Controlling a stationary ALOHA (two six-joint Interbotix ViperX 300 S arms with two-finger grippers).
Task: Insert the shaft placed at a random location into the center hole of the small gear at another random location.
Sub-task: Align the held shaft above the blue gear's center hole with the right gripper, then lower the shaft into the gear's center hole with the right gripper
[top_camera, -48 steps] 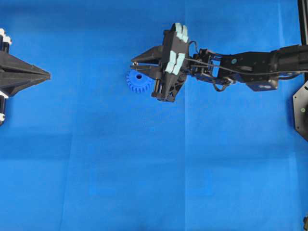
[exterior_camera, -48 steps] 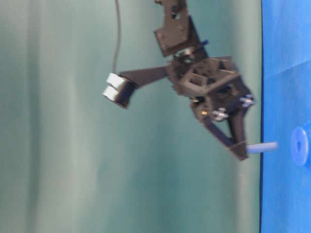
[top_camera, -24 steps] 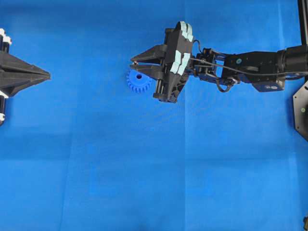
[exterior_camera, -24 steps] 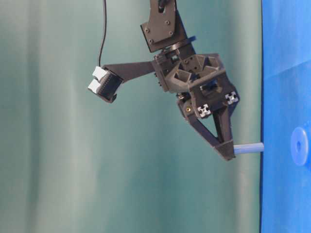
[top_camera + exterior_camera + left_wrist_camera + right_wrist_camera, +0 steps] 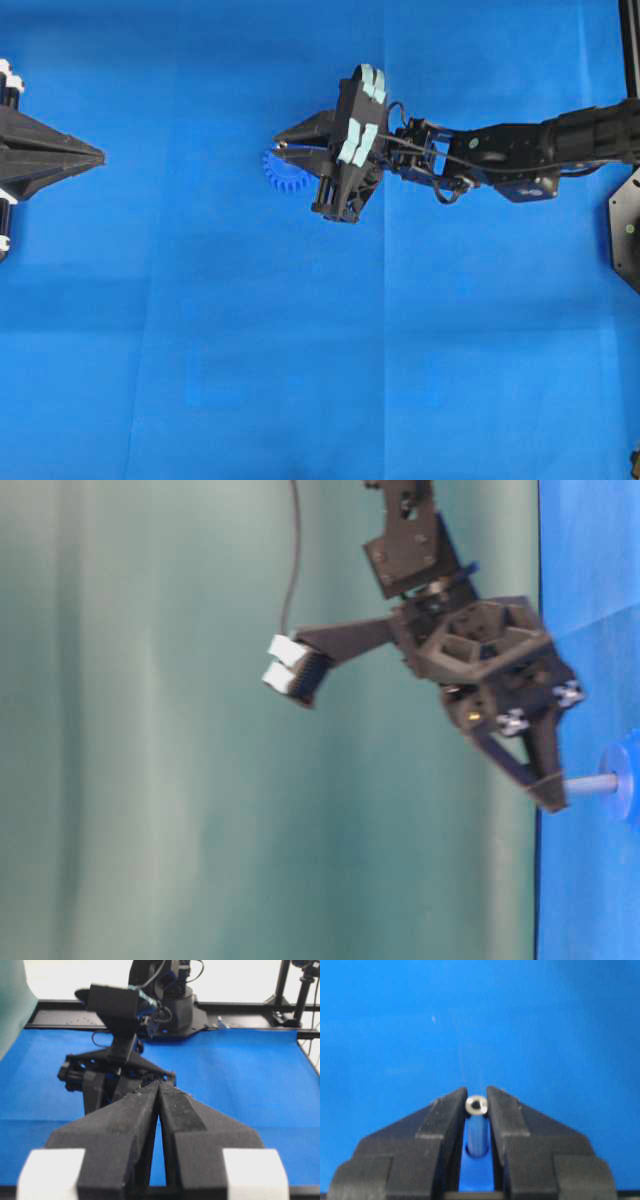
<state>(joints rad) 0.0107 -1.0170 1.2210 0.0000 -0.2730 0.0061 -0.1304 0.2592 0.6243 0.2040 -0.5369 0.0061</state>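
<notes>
While the right gripper [image 5: 476, 1110] pinches the shaft [image 5: 476, 1105] between its fingertips, its free end touching the small gear [image 5: 628, 785] just beyond them, a slight tilt could jam it beside the center hole; the left gripper [image 5: 159, 1091] rests clenched, empty.

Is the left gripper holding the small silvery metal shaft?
No. The left gripper sits closed and empty at the table edge, while the right gripper pinches the small silvery metal shaft.
</notes>
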